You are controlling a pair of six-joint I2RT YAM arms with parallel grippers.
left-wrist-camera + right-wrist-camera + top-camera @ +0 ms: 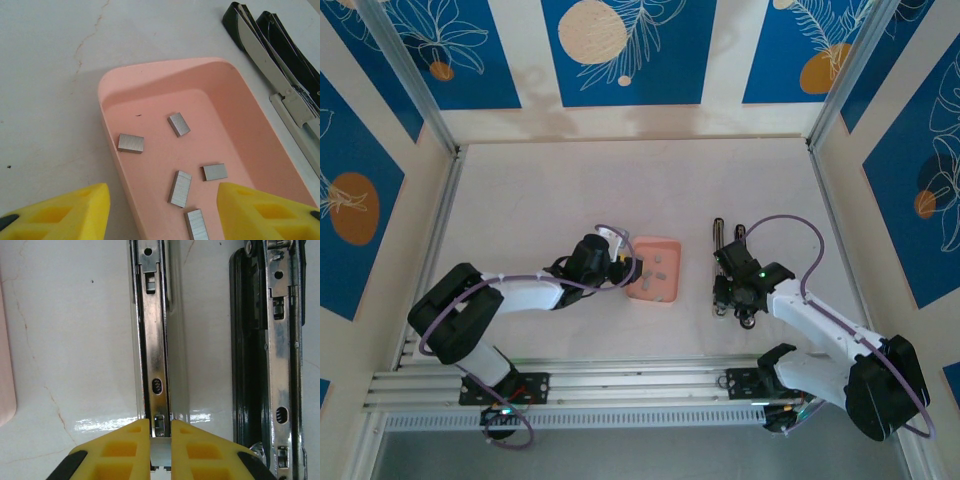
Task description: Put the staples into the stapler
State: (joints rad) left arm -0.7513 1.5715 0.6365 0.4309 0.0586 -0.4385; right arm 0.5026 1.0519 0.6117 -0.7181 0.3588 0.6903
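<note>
Several small grey staples point(180, 188) lie loose on the floor of the pink tray point(107, 130). My left gripper point(161, 196) hovers open at the tray's left side, holding nothing. One yellow finger point(75, 212) is outside the tray's left wall and the other sits over the inside. The stapler point(280, 65) lies folded open flat to the right of the tray point(665, 248). My right gripper point(160, 440) is shut on the near end of the stapler's metal staple channel point(155, 330). The stapler's black half point(250, 340) lies parallel on the right.
The tabletop is pale with fine cracks point(85, 45). Both arms point(530, 292) reach in from the near edge, and an aluminium rail point(620, 385) runs along the front. Patterned blue walls point(620, 50) close the back and sides.
</note>
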